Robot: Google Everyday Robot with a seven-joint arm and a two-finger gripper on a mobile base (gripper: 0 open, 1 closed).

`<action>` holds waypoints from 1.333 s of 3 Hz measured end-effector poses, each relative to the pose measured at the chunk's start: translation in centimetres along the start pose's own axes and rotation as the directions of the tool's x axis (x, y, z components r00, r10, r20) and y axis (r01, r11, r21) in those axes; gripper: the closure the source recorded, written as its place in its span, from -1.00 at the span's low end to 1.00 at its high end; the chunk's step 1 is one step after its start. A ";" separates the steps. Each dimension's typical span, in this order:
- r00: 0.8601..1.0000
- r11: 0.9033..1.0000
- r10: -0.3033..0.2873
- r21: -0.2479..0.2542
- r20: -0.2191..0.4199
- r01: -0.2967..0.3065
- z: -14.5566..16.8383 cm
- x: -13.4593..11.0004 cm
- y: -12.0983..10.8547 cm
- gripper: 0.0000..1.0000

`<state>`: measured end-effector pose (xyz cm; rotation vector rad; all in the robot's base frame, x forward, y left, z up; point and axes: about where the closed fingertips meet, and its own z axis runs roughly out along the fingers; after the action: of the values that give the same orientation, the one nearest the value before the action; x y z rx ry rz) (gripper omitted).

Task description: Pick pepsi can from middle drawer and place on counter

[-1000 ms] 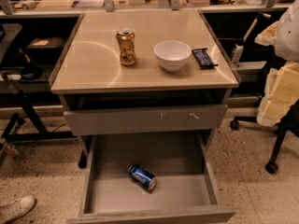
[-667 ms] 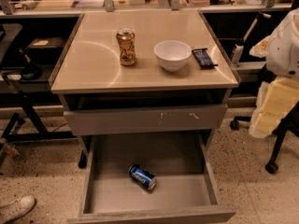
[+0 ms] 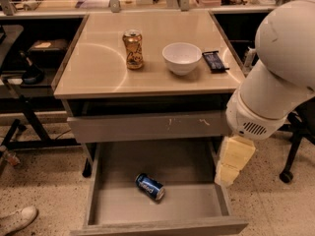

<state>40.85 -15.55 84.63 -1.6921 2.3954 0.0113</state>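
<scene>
The pepsi can [image 3: 150, 187], blue with white lettering, lies on its side on the floor of the open middle drawer [image 3: 192, 168], left of centre and toward the front. The tan counter [image 3: 93, 68] tops the grey cabinet. My white arm fills the right of the view. My pale yellow gripper [image 3: 233, 161] hangs below it, over the drawer's right wall, well right of the can and apart from it. It holds nothing that I can see.
On the counter stand a gold-orange can [image 3: 133, 49], a white bowl [image 3: 181, 57] and a dark snack packet [image 3: 215, 61]. A scuffed grey drawer front [image 3: 147, 126] sits above the open drawer. A chair base [image 3: 288, 173] is right, a shoe [image 3: 17, 219] lower left.
My arm has swung in from the right edge, leftward and downward, and the gripper now hangs over the drawer's right wall. The can and the counter items have not moved.
</scene>
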 end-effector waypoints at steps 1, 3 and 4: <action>1.000 1.000 0.000 0.000 0.000 0.000 0.0 0.0 0.0 -1.00; 0.995 0.994 0.048 -0.099 0.082 -0.040 7.8 -4.4 2.5 -1.00; 0.988 0.989 0.106 -0.110 0.108 -0.095 12.1 -6.8 2.5 -1.00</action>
<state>42.75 -6.82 73.67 -1.5653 2.4306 0.2457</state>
